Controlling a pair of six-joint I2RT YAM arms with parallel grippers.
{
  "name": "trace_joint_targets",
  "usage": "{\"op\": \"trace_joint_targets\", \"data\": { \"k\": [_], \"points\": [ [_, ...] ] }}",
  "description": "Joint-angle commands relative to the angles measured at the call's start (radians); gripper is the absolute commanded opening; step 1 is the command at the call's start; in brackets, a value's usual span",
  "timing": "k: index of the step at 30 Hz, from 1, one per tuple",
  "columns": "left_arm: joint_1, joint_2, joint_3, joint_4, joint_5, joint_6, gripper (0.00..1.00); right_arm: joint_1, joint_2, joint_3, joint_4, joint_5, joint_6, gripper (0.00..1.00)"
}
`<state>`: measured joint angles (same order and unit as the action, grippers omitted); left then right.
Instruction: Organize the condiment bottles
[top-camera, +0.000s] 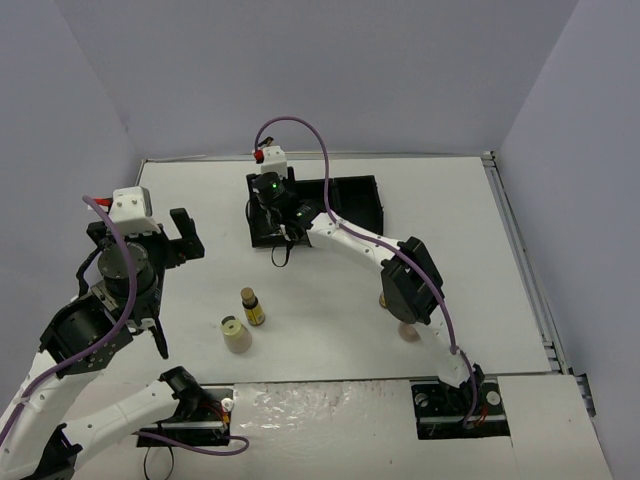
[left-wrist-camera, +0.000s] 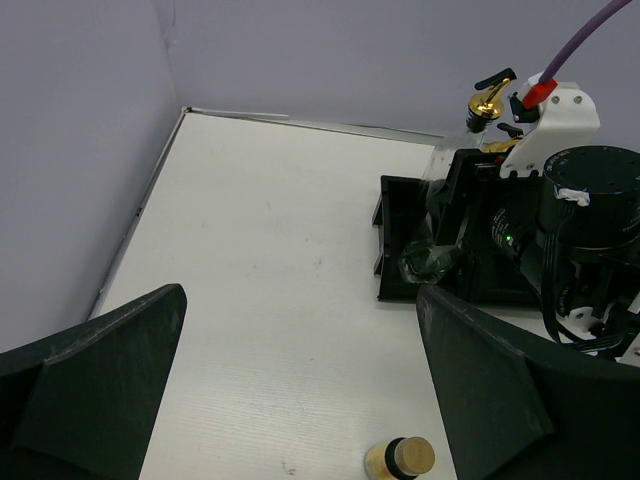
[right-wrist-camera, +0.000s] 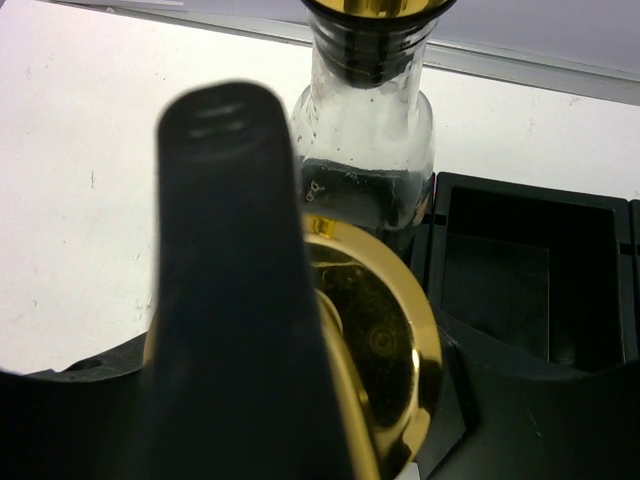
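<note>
right gripper (top-camera: 272, 225) is at the tray's 9 o'clock end, pointing mostly sideways, jaws narrowed. Wrist view: the black lever of the gold pourer top of a tall glass bottle (right-wrist-camera: 385, 345) sits between the fingers. Both fingers show, at the lower left and lower right, but not where they grip, so "clamped on the top" is my read, not a certainty. Holding up by the pourer makes sense: the glass body hangs free to drop into the slot and the jaws stay clear of the tray walls. At 12 o'clock from it, nearly touching, is the second glass bottle (right-wrist-camera: 365, 140), upright in that end of the black tray (top-camera: 355, 190). Both tall ones pair up in one compartment, probably sorted by type. The next compartment, at 3 o'clock, looks empty. left gripper (left-wrist-camera: 300, 295) is at 9 o'clock on the table (top-camera: 450, 250), jaws fully spread, holding nothing, raised and angled at the tray. Reads as parked out of the way, or lined up for the next pick. Loose stock: amber bottle (top-camera: 252, 306) and beige jar (top-camera: 236, 335), both upright, just beside each other at about 6 o'clock from the tray's left end, closest to the left arm. A pinkish jar (top-camera: 408, 331) and another small item (top-camera: 384, 298) peek out from under the right arm, too hidden to identify. Judgement: tall pair nearly done, small ones not yet sorted. Risk: the two glass bottles knock together on release.
</note>
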<state>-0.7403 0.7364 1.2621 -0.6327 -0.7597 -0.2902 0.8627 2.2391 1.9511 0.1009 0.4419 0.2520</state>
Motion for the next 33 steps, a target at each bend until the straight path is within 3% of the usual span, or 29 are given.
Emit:
{"op": "trace_joint_targets", "data": {
  "k": [1,6,9,22,33],
  "points": [
    [-0.004,0.004,0.034,0.021,-0.004,-0.006,0.97,-0.007,-0.044,0.064,0.102,0.05,-0.007,0.63],
    [-0.004,0.0,0.033,0.015,-0.008,-0.004,0.97,-0.006,-0.058,0.058,0.086,0.049,-0.009,0.81],
    [-0.004,-0.005,0.033,0.01,-0.01,-0.006,0.97,-0.005,-0.071,0.047,0.081,0.046,-0.011,0.85],
    [-0.004,-0.024,0.032,-0.027,-0.027,-0.018,0.97,0.017,-0.217,-0.056,0.037,0.035,-0.01,0.88],
    [-0.005,-0.011,-0.072,-0.079,0.065,-0.15,0.97,0.025,-0.53,-0.363,-0.086,0.036,0.043,0.89]
  ]
}}
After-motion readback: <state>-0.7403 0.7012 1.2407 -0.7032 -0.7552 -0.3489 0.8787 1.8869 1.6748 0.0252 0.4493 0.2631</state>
